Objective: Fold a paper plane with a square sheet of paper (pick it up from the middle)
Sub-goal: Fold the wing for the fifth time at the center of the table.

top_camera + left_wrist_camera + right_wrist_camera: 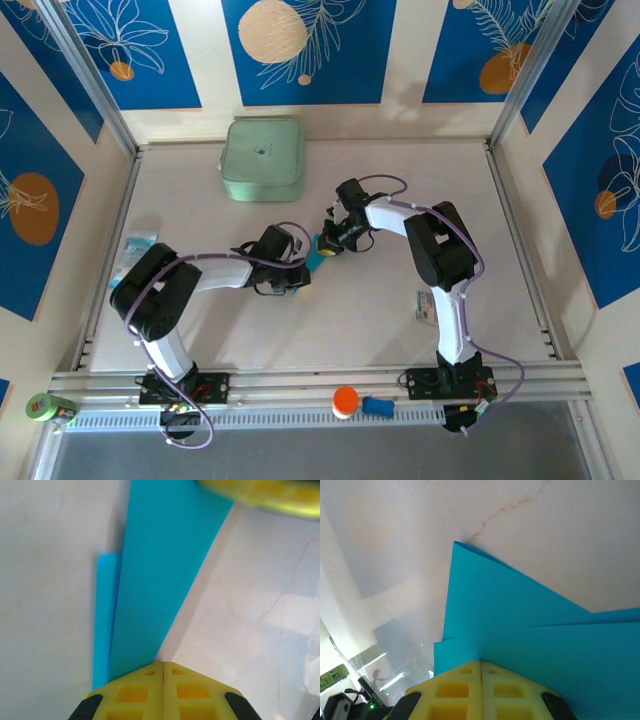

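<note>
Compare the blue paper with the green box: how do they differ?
The blue paper is folded into a pointed, layered shape; the green box is a rounded square. The paper is under the left gripper and right gripper; the box lies free, away from both. The paper is vivid cyan, the box pale green.

One folded cyan paper (318, 256), one pale green box (262, 158), two printed packets (137, 246), two robot arms (170, 290), one green roll (50, 407)

pale table (350, 320) enclosed by cream walls (205, 60) with blue floral panels.
</note>
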Controlling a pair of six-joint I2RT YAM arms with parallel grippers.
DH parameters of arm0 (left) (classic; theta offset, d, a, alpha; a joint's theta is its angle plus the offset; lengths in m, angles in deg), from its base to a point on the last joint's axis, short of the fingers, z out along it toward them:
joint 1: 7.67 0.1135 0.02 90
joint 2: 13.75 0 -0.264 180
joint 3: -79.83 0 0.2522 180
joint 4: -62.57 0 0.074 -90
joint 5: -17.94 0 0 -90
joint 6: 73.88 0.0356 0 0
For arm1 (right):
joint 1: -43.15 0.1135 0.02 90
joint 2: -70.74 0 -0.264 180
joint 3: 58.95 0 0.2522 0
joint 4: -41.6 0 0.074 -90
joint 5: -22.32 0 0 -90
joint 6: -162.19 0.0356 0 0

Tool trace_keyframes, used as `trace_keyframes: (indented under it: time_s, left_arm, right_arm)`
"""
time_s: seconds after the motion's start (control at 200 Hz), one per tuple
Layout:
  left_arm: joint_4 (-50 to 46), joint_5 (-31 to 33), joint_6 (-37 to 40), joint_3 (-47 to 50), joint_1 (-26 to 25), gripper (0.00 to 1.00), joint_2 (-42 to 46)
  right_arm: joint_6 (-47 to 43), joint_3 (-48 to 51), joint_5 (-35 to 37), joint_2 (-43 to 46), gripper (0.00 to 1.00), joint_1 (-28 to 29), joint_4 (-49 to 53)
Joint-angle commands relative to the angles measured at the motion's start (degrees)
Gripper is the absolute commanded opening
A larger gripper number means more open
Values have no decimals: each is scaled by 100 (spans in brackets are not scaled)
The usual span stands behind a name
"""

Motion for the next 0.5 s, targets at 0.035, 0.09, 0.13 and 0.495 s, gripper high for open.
trace_keyframes:
  time_s: [0.035, 0.09, 0.13, 0.495]
  left_arm:
    - [-1000, 193, 55, 418, -127, 2, 411]
    - [-1120, 298, 70, 493, -129, 2, 594]
    - [-1213, 361, 88, 499, -122, 3, 720]
    - [-1704, 1311, 308, -25, 243, 30, 1737]
  right_arm:
    - [0, -25, 507, -297, 4, -90, 340]
    - [-12, -34, 489, -306, 4, -88, 335]
    - [-54, -52, 439, -306, 4, -98, 337]
    - [-590, -856, 656, 572, 20, 194, 1069]
